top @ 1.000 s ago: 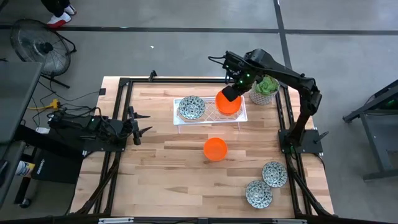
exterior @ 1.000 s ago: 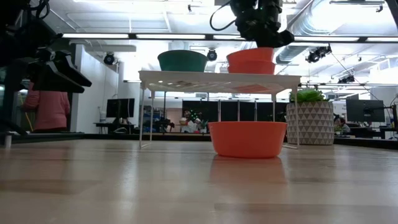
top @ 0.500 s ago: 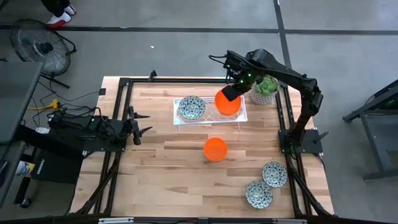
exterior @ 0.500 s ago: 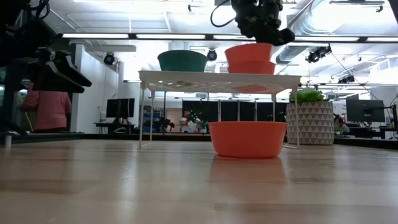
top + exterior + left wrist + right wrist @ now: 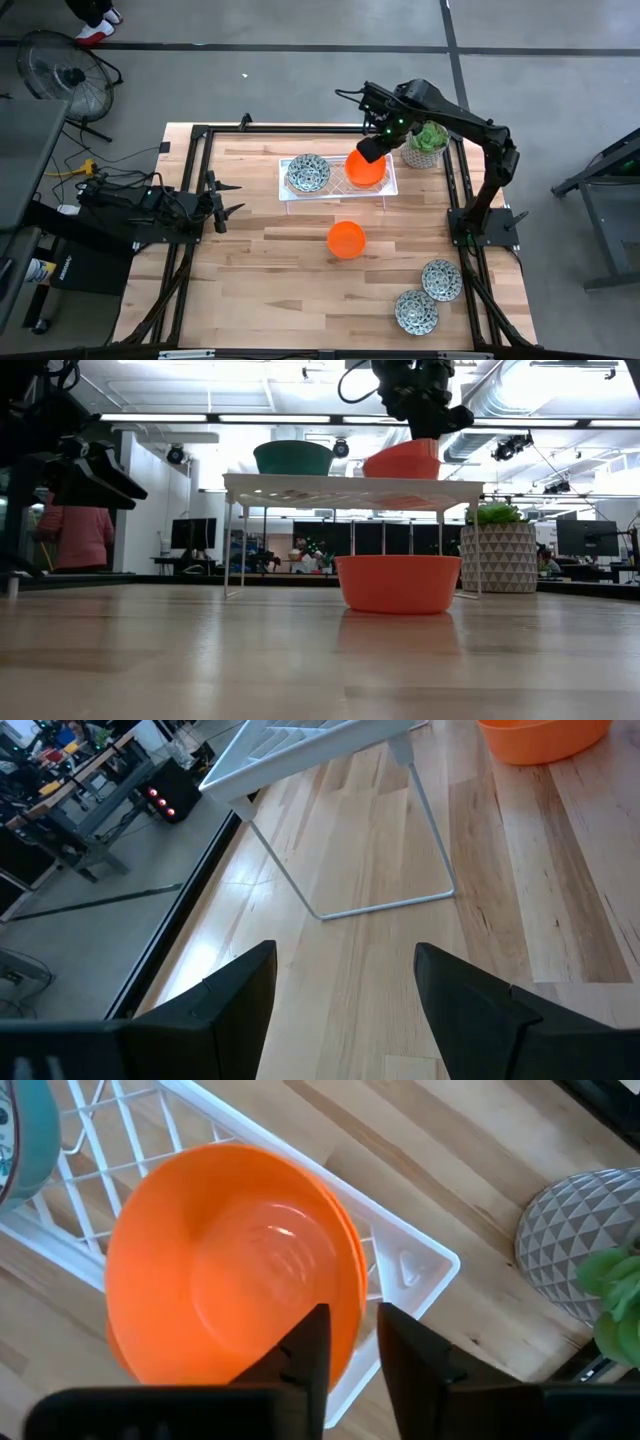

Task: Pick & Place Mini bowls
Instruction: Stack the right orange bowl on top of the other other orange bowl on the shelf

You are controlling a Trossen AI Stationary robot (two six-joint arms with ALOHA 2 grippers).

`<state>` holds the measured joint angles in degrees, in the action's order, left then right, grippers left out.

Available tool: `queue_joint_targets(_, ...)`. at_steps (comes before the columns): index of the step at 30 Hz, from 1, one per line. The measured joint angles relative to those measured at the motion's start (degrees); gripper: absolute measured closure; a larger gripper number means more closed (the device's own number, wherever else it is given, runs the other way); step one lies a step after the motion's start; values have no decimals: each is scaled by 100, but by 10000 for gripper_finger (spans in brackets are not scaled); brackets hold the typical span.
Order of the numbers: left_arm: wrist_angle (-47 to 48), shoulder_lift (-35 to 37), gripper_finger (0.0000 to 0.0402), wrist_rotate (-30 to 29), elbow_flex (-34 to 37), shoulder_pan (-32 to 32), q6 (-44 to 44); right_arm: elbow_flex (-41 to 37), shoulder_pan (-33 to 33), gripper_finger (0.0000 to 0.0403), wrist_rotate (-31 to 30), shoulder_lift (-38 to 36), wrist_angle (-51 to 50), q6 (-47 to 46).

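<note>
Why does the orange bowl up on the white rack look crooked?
It is tipped. The top orange bowl sits slanted in another on the white rack, right gripper astride its rim.

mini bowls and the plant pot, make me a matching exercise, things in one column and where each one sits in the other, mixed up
Things
1. stacked orange bowls
2. single orange bowl
3. two mosaic bowls
4. plant pot

Places
A. bare table in front of the white rack
B. table's far right corner, beside the rack
C. on the rack, under the right gripper
D. table's near right corner

Pairs: 1-C, 2-A, 3-D, 4-B
</note>
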<state>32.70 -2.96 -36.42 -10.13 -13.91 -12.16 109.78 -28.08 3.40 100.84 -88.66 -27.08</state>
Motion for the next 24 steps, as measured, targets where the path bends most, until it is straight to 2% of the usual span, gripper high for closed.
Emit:
queue_joint_targets(8, 0, 0, 169, 0, 2, 1, 0, 0, 13, 263, -281, 0, 20, -188)
queue_joint_targets(13, 1, 0, 169, 0, 1, 1, 0, 0, 55, 246, -317, 0, 21, -252)
queue_joint_targets(16, 1, 0, 169, 0, 2, 2, 0, 0, 84, 255, -305, 0, -77, -293)
queue_joint_targets(24, 1, 0, 169, 0, 0, 0, 0, -184, 129, 312, -169, 0, -113, -314)
